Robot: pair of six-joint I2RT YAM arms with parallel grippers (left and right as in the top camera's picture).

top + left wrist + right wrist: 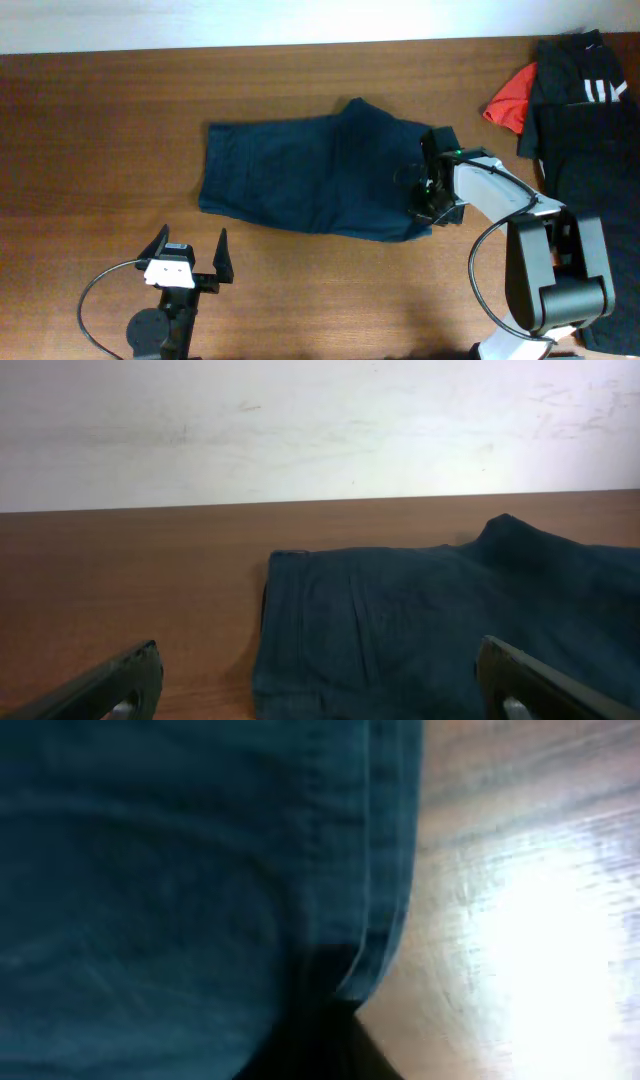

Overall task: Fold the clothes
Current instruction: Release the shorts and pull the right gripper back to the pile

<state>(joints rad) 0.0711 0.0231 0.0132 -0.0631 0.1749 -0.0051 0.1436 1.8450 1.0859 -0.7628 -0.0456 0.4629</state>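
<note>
Dark blue shorts (300,175) lie spread flat on the wooden table, with a small bump at their back edge. My right gripper (432,195) is down on the right edge of the shorts. In the right wrist view the blue fabric (150,870) fills the left two-thirds of the frame, and its stitched hem runs into the dark jaws (330,1020), which look shut on it. My left gripper (190,255) is open and empty near the front left, off the cloth. In the left wrist view its fingers (320,648) frame the left end of the shorts (450,620).
A pile of black clothes (580,90) with a red garment (512,100) lies at the back right corner. The right arm's base stands at the front right. A white wall runs behind the table's back edge (200,510).
</note>
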